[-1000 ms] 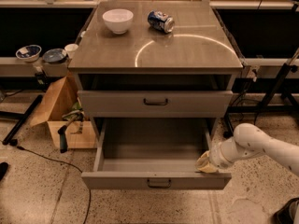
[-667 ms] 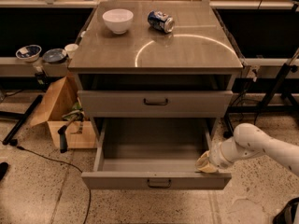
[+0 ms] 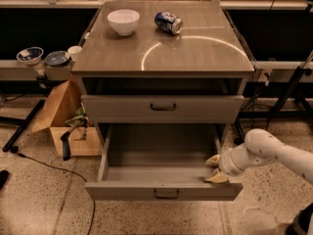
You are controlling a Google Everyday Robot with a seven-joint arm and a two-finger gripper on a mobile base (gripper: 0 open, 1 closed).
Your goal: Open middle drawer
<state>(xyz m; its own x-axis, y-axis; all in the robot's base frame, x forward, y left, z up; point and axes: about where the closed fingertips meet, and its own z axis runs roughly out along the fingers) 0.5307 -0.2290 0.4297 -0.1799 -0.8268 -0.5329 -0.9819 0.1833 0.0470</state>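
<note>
The middle drawer (image 3: pixel 164 191) is a wide, shallow grey drawer with a small dark bar handle (image 3: pixel 166 194) on its front. It stands pulled far out of the cabinet, and its inside looks empty. My gripper (image 3: pixel 213 170) comes in from the right on a white arm (image 3: pixel 266 153) and sits at the drawer's front right corner, just inside the front wall. Its two yellowish fingertips (image 3: pixel 215 178) stand apart and hold nothing. The taller drawer front (image 3: pixel 164 108) above is closed. The lowest drawer is hidden under the open one.
On the cabinet top (image 3: pixel 195 48) stand a white bowl (image 3: pixel 123 21) and a blue can (image 3: pixel 168 22) lying on its side. A cardboard box (image 3: pixel 61 116) sits on the floor to the left. Bowls (image 3: pixel 30 55) rest on a left shelf. A dark stand leg (image 3: pixel 288 94) is at right.
</note>
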